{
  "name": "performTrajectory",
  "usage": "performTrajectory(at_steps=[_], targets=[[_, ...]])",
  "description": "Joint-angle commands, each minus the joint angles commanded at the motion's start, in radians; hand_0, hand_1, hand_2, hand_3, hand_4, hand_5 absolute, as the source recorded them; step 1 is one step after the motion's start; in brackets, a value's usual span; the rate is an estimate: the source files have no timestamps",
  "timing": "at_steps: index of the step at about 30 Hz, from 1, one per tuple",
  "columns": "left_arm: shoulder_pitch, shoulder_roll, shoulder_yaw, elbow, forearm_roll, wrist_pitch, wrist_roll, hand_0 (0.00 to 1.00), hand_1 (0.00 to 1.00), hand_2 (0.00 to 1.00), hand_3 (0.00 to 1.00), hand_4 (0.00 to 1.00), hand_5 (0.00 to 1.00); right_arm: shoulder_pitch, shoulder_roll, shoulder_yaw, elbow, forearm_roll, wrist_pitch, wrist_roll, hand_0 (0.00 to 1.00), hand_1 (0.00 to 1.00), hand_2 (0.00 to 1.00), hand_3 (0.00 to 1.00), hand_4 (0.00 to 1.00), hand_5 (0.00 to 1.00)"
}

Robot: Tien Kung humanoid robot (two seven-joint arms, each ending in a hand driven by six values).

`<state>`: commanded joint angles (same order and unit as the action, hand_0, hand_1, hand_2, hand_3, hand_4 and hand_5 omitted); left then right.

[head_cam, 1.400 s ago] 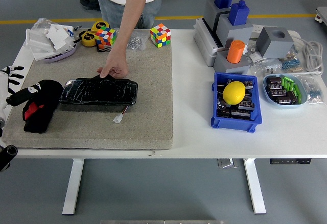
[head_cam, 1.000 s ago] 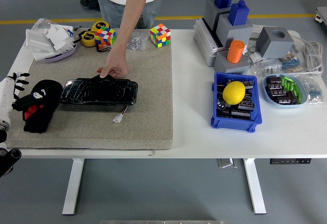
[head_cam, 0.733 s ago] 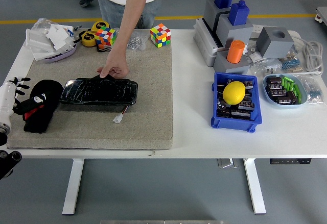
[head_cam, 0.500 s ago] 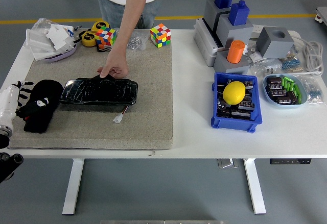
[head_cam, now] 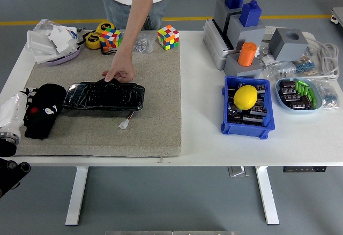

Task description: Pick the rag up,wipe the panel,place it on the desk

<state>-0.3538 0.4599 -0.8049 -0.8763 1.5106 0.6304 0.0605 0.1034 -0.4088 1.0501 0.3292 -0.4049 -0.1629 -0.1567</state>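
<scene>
The black rag (head_cam: 44, 112), with a small red mark, lies bunched at the left end of the tan mat (head_cam: 150, 122). My left hand (head_cam: 21, 109), white with dark digits, presses against the rag's left side; black on black hides how it holds. The glossy black panel (head_cam: 104, 96) lies flat on the mat just right of the rag. A person's hand (head_cam: 119, 74) rests on the panel's far edge, the arm reaching down from the table's far side.
At the back left are a tray of white scraps (head_cam: 53, 42), tape and two colour cubes (head_cam: 168, 36). A small white connector (head_cam: 125, 124) lies in front of the panel. To the right stand a blue bin with a yellow ball (head_cam: 246, 97) and grey fixtures (head_cam: 241, 37).
My left hand has moved down at the rag's left side. The rag has stayed in place. The person's hand and panel stayed still.
</scene>
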Motion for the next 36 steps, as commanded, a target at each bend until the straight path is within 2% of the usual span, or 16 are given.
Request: performTrajectory(at_steps=[4,5,10,11,16,17,22,23,28,29,34,35,36], targets=[[-0.001,-0.006,0.004,0.009,-0.003,0.001,0.003,0.352,0.572,0.667,0.75,0.949,0.541,-0.002,-0.002,-0.003,0.0,0.002,0.0,0.0,0.748,0.669,0.699,0.623,0.998,0.59],[0.0,-0.007,0.004,0.009,-0.002,0.0,0.005,0.334,0.55,0.652,0.75,0.93,0.47,-0.003,-0.002,-0.003,0.0,0.003,0.0,0.0,0.748,0.669,0.699,0.622,0.998,0.59],[0.002,-0.009,0.004,0.012,0.001,0.007,0.009,0.334,0.55,0.652,0.75,0.93,0.47,-0.005,-0.002,-0.006,0.001,0.005,0.0,0.002,0.748,0.669,0.699,0.622,0.998,0.59],[0.003,-0.009,0.003,0.012,0.004,0.009,0.009,0.299,0.478,0.566,0.698,0.894,0.363,-0.005,-0.002,-0.008,0.0,0.005,0.0,0.001,0.748,0.669,0.699,0.622,0.998,0.59],[0.003,-0.01,0.006,0.01,0.009,0.015,0.009,0.299,0.478,0.566,0.698,0.894,0.363,-0.005,-0.004,-0.009,0.002,0.005,-0.001,0.002,0.748,0.669,0.699,0.622,0.998,0.59],[0.003,-0.012,0.004,0.011,0.011,0.015,0.01,0.246,0.324,0.5,0.645,0.81,0.302,-0.005,-0.004,-0.011,0.002,0.004,-0.001,0.001,0.747,0.669,0.699,0.622,0.998,0.59],[0.005,-0.014,0.001,0.013,0.009,0.015,0.011,0.246,0.324,0.5,0.645,0.81,0.302,-0.008,-0.005,-0.012,0.001,0.003,0.001,-0.002,0.747,0.669,0.699,0.622,0.998,0.59],[0.005,-0.015,0.0,0.013,0.013,0.015,0.011,0.223,0.241,0.465,0.703,0.654,0.244,-0.008,-0.005,-0.013,0.001,0.003,0.002,-0.003,0.747,0.669,0.699,0.622,0.998,0.591],[0.006,-0.013,-0.004,0.012,0.02,0.015,0.016,0.223,0.241,0.465,0.703,0.654,0.244,-0.007,-0.004,-0.01,0.003,0.001,0.0,0.0,0.747,0.669,0.699,0.622,0.998,0.591],[0.005,-0.012,-0.003,0.01,0.025,0.015,0.017,0.207,0.212,0.427,0.587,0.627,0.239,-0.007,-0.004,-0.011,0.003,0.002,0.001,-0.001,0.748,0.669,0.699,0.622,0.998,0.59],[0.003,-0.01,-0.003,0.01,0.037,0.015,0.027,0.207,0.212,0.427,0.587,0.627,0.239,-0.008,-0.004,-0.007,0.004,-0.002,0.0,-0.001,0.748,0.669,0.699,0.622,0.998,0.59],[0.003,-0.009,-0.003,0.01,0.044,0.015,0.031,0.189,0.164,0.394,0.577,0.613,0.208,-0.009,-0.004,-0.006,0.005,-0.001,0.0,0.0,0.748,0.669,0.699,0.623,0.998,0.59],[0.003,-0.009,-0.003,0.009,0.045,0.015,0.03,0.189,0.164,0.394,0.577,0.613,0.208,-0.008,-0.004,-0.005,0.005,-0.003,0.0,0.0,0.748,0.669,0.699,0.623,0.998,0.59]])
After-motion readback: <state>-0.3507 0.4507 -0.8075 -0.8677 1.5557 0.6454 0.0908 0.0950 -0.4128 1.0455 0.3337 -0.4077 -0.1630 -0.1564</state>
